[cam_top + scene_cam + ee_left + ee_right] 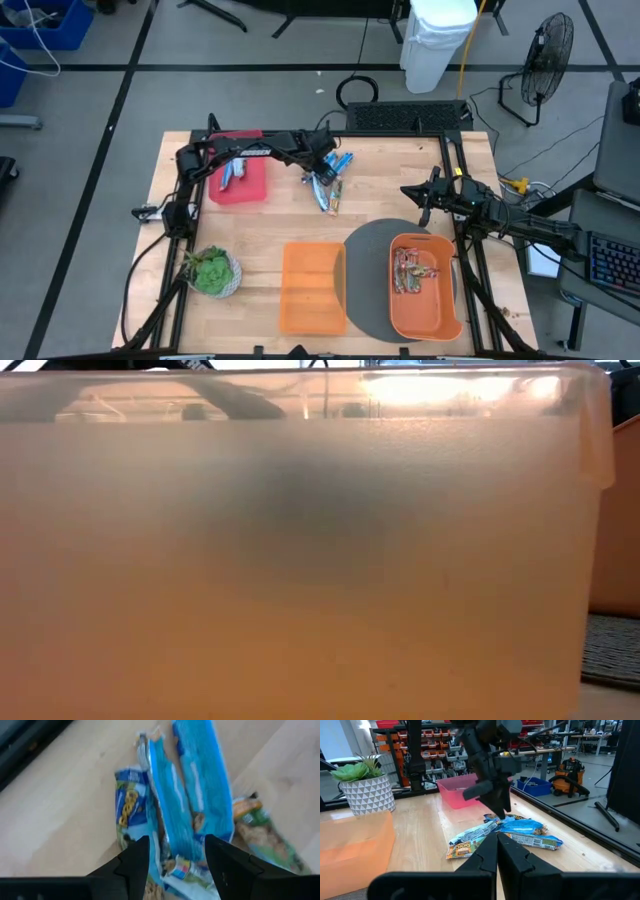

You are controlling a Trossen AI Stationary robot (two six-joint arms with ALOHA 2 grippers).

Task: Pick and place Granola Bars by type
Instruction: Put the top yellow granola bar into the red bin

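Observation:
A pile of granola bars (333, 192) lies flat on the wooden table near its far edge, some blue, some with tan and green wrappers. My left gripper (323, 177) slants down over the pile, open. In the left wrist view its fingers (136, 865) stand on either side of a bright blue bar (167, 827), close above it. Whether they touch it does not show. From the right wrist view my left gripper (499, 810) hangs just over the blue bars (520, 826). My right gripper (497, 851) waits shut near the table's right edge (415, 192).
A pink bin (240, 182) left of the pile holds two silvery bars. An orange bin (312, 287) stands at the near middle and fills the low view (300, 560). Another orange bin (440, 318) with brownish bars sits on a grey round mat. A potted plant (212, 270) stands near left.

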